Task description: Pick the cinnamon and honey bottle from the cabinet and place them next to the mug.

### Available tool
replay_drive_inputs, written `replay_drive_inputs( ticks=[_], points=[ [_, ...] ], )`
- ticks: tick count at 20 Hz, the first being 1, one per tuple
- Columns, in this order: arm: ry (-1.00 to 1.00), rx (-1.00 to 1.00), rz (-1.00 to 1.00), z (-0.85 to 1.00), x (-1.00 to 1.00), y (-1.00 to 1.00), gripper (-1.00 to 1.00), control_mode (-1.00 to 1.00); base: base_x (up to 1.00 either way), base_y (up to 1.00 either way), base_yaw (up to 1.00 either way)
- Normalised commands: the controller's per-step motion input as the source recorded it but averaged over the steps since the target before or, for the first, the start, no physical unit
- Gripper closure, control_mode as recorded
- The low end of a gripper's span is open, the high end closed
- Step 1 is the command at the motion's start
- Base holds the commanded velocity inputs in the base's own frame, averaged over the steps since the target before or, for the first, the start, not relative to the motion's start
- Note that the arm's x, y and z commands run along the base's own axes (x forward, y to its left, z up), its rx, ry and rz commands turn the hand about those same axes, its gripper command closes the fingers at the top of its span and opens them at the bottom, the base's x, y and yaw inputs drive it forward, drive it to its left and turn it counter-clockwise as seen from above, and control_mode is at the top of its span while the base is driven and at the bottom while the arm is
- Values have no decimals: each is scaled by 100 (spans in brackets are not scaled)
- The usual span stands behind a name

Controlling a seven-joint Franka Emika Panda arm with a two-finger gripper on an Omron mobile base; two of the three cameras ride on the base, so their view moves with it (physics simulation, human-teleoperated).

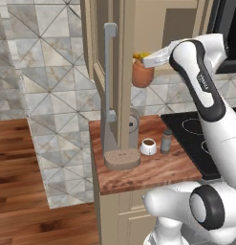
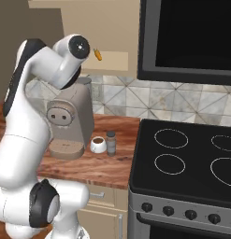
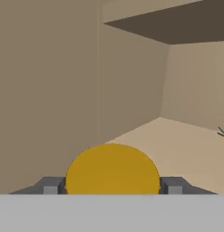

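My gripper (image 1: 145, 61) is shut on the honey bottle (image 1: 142, 74), an amber jar with a yellow cap, holding it at the open front of the cabinet (image 1: 98, 38). In the hand view the yellow cap (image 3: 112, 167) sits between the two dark fingertips (image 3: 50, 186), with the cabinet's shelf floor (image 3: 177, 140) beyond it. On the wooden counter below, the cinnamon (image 1: 166, 141) (image 2: 111, 143) stands upright just right of the white mug (image 1: 148, 146) (image 2: 98, 145).
A beige coffee machine (image 1: 122, 143) (image 2: 68, 121) stands left of the mug. The open cabinet door with its long grey handle (image 1: 109, 67) hangs over it. A black stove (image 2: 182, 158) lies to the right, with a dark microwave (image 2: 191, 37) above. A thin orange pointed thing (image 2: 98, 54) lies in the cabinet.
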Motion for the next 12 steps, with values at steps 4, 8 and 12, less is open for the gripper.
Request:
replay_drive_inputs(
  ticks=[4,8,12],
  points=[
    [0,0,11,-19,-61,-38,100,-100,0,0,0],
    [0,0,21,-18,-49,-41,100,-100,0,0,0],
    [0,0,25,-15,-50,-47,100,-100,0,0,0]
  ],
)
